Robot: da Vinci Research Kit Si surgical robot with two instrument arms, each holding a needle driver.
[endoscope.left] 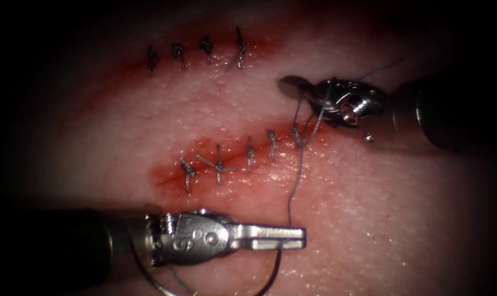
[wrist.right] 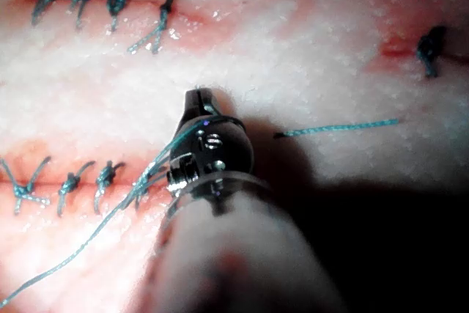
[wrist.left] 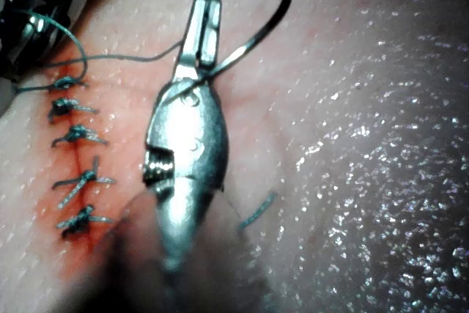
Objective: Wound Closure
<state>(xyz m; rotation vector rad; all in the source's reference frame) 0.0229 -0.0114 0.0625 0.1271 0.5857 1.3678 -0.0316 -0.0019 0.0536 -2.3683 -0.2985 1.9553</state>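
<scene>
Left tool pinches thread, right tool sits at the last stitch.
Left tool (endoscope.left: 270, 237) lies below the cut (endoscope.left: 232, 159), jaws pressed together on the thread (endoscope.left: 295, 181), probably to keep the strand taut up to the cut's right end. Needle (wrist.left: 265, 12) is held in those jaws. Right tool (endoscope.left: 300, 87) sits just above that end with thread draped over it; can't tell its jaw state. No containers here.

The cut (endoscope.left: 243, 156) runs across the tissue (endoscope.left: 380, 219). The left tool (endoscope.left: 270, 237) lies below the cut, the thread (endoscope.left: 295, 183) crossing its jaws; the right tool (endoscope.left: 300, 90) sits above the cut's right end.
</scene>
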